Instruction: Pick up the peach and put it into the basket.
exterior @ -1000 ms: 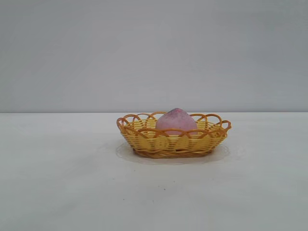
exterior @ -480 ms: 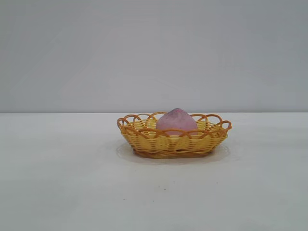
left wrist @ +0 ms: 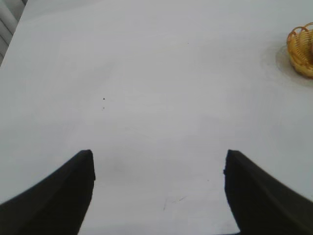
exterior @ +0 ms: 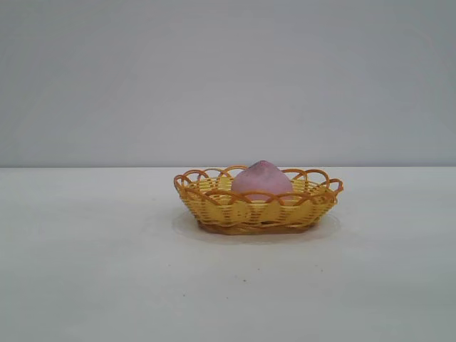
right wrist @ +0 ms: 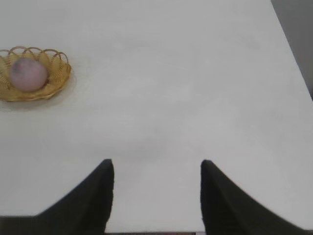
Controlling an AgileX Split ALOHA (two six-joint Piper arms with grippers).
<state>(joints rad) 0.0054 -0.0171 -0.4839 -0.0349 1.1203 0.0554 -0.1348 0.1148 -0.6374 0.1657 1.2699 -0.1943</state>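
The pink-mauve peach [exterior: 261, 179] lies inside the yellow woven basket [exterior: 214, 206] with the orange-brown looped rim, at the middle of the white table. In the right wrist view the peach [right wrist: 28, 74] sits in the basket [right wrist: 59, 73], far from my right gripper [right wrist: 156, 169], which is open and empty over bare table. My left gripper [left wrist: 159, 159] is open and empty, and only an edge of the basket [left wrist: 299, 51] shows far off in its view. Neither gripper appears in the exterior view.
The white table [exterior: 85, 271] lies bare around the basket. The right wrist view shows the table's side edge [right wrist: 292, 49] and near edge. A grey wall stands behind the table.
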